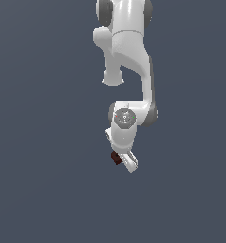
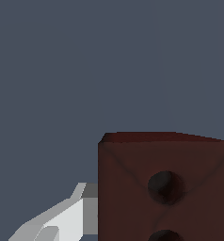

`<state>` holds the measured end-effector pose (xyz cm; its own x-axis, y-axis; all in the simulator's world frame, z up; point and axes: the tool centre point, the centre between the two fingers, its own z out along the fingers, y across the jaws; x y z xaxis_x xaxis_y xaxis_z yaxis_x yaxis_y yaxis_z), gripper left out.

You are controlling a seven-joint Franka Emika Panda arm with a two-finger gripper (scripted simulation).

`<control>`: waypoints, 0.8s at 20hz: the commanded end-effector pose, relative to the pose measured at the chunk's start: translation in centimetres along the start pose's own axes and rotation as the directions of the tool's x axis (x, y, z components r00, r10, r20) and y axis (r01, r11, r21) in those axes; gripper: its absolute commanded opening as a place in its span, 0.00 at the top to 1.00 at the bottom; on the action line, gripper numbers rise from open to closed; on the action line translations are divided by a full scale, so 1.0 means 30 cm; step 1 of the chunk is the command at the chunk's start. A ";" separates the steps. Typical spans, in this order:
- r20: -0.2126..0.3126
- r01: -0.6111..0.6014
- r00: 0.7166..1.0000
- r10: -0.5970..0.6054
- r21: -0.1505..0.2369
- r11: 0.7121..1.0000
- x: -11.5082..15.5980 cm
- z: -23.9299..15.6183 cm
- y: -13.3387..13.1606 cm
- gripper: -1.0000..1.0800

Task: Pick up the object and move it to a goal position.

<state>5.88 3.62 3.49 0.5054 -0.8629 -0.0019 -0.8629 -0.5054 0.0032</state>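
Reddish-brown brick-like block [image 2: 165, 188] with two round dimples sits at your white gripper [image 1: 126, 162], one finger [image 2: 62, 219] touching its side | grip likely closed on it, unconfirmed | carrying step; goal unseen, so keep hold.

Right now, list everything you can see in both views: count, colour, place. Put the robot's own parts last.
block: one, dark reddish-brown with two round dimples on the face shown in the wrist view; at the gripper's tip, seen as a small dark patch on the exterior view's left side of the gripper.
surface: one, plain dark blue-grey, filling the background of both views; no other loose things show on it.
arm: one, white with grey joints, coming down from the top edge of the exterior view.
gripper: one, white, at the low end of the arm; one finger shows beside the block in the wrist view. Whether it clamps the block cannot be told.
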 end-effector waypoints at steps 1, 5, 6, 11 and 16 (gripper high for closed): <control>-0.002 -0.001 1.000 0.001 0.003 1.000 0.016 -0.037 0.007 1.00; -0.001 -0.001 1.000 0.001 0.003 1.000 0.051 -0.118 0.034 1.00; -0.001 -0.001 1.000 0.001 0.003 1.000 0.062 -0.145 0.042 1.00; 0.000 -0.002 1.000 0.002 0.004 1.000 0.133 -0.308 0.095 1.00; 0.000 -0.002 1.000 0.002 0.004 1.000 0.212 -0.489 0.151 1.00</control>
<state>5.31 -3.26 16.39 0.5036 -0.8639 -0.0023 -0.8639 -0.5036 0.0012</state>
